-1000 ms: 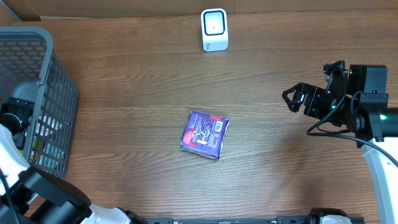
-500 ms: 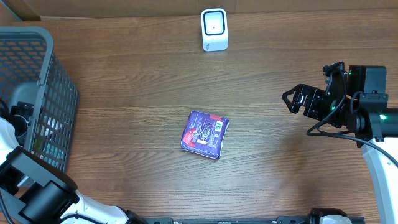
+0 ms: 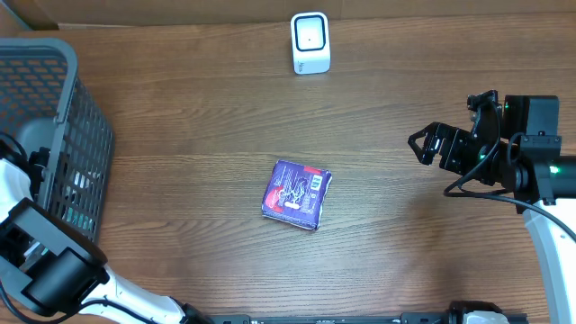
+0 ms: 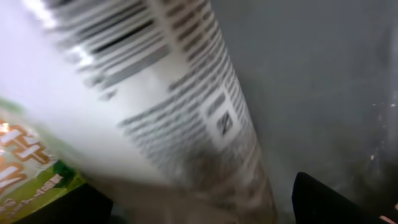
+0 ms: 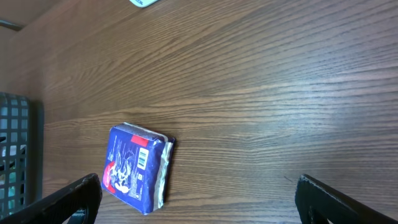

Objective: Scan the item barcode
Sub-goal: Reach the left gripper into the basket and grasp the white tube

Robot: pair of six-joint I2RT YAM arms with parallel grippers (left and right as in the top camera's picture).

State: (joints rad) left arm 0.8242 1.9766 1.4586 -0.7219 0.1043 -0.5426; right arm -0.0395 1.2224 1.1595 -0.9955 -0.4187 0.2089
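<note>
A purple packet [image 3: 297,193] with a small barcode label lies flat on the wooden table, also in the right wrist view [image 5: 137,168]. The white scanner [image 3: 310,42] stands at the far edge. My right gripper [image 3: 423,144] hovers open to the right of the packet, its fingers [image 5: 68,199] wide apart over bare wood. My left arm [image 3: 18,180] reaches into the grey basket [image 3: 85,135]. In the left wrist view, a blurred white pack with a printed barcode [image 4: 155,106] fills the frame between my left gripper's [image 4: 193,211] open fingers. A gap shows beside the right finger [image 4: 323,199].
The basket takes up the table's left side and holds other packaged goods, one with a green label [image 4: 31,168]. Cardboard backs the far edge behind the scanner. Bare wood lies between the purple packet and the scanner.
My left arm has shifted at the basket's edge, its elbow sliding toward the far left. The right arm and the purple packet have stayed still.
</note>
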